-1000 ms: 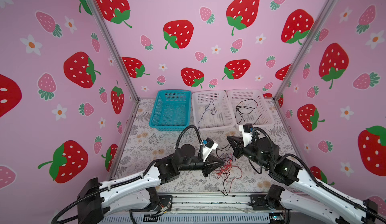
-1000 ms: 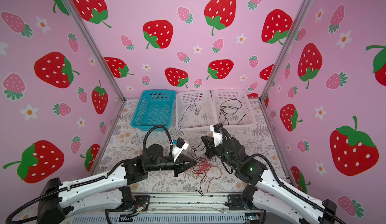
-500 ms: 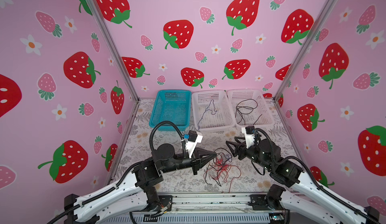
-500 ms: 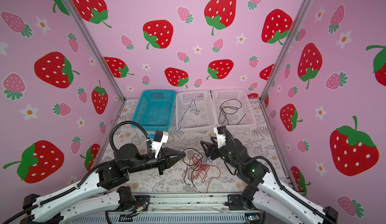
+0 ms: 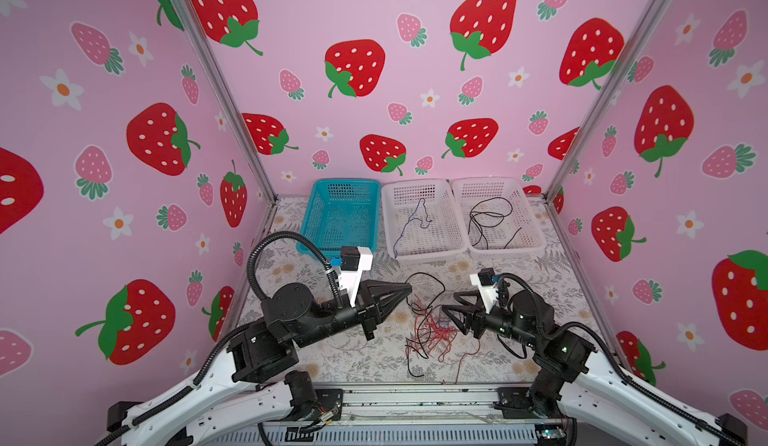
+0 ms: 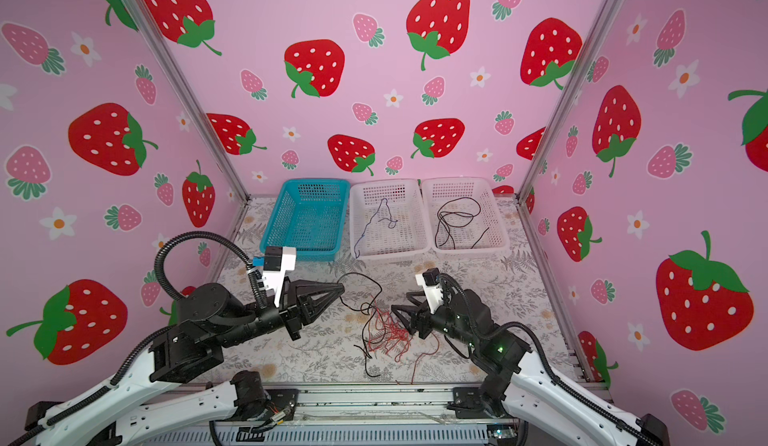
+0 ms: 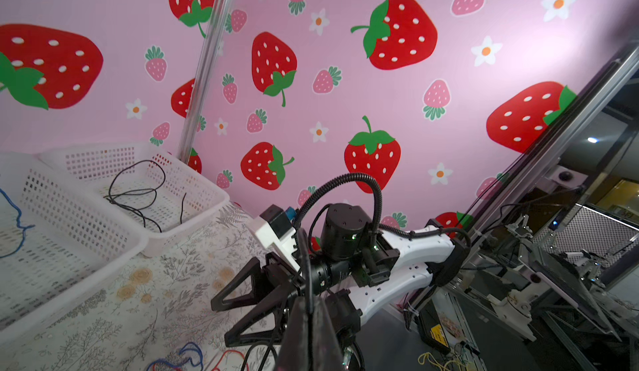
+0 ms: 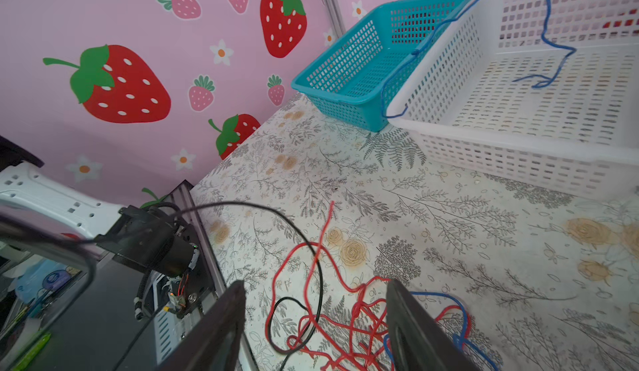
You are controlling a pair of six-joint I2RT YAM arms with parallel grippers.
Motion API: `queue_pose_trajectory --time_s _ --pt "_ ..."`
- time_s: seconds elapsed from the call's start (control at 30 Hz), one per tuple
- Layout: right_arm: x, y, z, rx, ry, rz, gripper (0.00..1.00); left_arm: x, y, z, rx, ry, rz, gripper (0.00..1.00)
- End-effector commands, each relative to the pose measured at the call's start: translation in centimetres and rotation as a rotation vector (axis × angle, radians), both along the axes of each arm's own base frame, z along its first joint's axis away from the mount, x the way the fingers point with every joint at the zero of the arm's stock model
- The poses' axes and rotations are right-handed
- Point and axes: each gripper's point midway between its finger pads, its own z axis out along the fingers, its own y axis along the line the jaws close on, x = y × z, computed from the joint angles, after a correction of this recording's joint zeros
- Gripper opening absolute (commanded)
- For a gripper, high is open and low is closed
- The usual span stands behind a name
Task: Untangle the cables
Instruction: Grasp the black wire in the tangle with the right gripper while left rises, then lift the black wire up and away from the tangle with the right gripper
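Red, black and blue cables lie in a tangle (image 5: 432,331) (image 6: 388,334) on the floral table in both top views. My left gripper (image 5: 409,288) (image 7: 309,303) hangs left of the tangle and above the table, shut on a black cable (image 5: 432,275) (image 7: 307,265) that arcs down into the heap. My right gripper (image 5: 449,303) (image 8: 314,284) stands open at the tangle's right edge, its fingers (image 8: 228,317) either side of red strands (image 8: 345,324), holding nothing. A blue cable (image 8: 456,317) loops beside one finger.
Three baskets line the back: a blue basket (image 5: 345,182), a white basket (image 5: 453,240) holding a dark blue cable (image 5: 415,219), and another white basket (image 5: 536,232) holding a black cable (image 5: 490,219). Pink walls close in both sides; a metal rail (image 5: 415,398) runs along the front.
My right gripper has opened and let go of the tangle. My left gripper has drawn back to the left and upward, pulling the black cable out of the heap.
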Motion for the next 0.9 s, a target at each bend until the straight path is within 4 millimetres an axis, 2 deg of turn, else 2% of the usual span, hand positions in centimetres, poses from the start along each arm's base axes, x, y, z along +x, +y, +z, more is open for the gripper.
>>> queue_pose_trajectory --time_s 0.0,0.17,0.47,0.7,0.83,0.87 --pt "-1.3 0.1 5.5 0.144 -0.158 0.073 0.68 1.2 0.9 2.1 -0.019 -0.011 0.089 0.00" --pt "-2.4 0.4 9.3 0.247 -0.260 0.141 0.71 2.0 -0.1 2.0 -0.002 0.017 0.100 0.00" --pt "-2.5 2.3 12.2 0.335 -0.327 0.202 0.75 2.1 -1.0 2.6 -0.004 0.017 0.076 0.00" --pt "-2.2 4.7 11.4 0.298 -0.332 0.213 0.73 2.0 -1.1 2.8 -0.013 0.009 0.069 0.00" --pt "-2.1 5.7 11.4 0.284 -0.336 0.218 0.61 2.1 -1.4 2.3 -0.006 0.015 0.066 0.00" --pt "-2.1 5.9 11.4 0.283 -0.339 0.219 0.54 2.1 -1.3 2.2 -0.007 0.016 0.066 0.00"
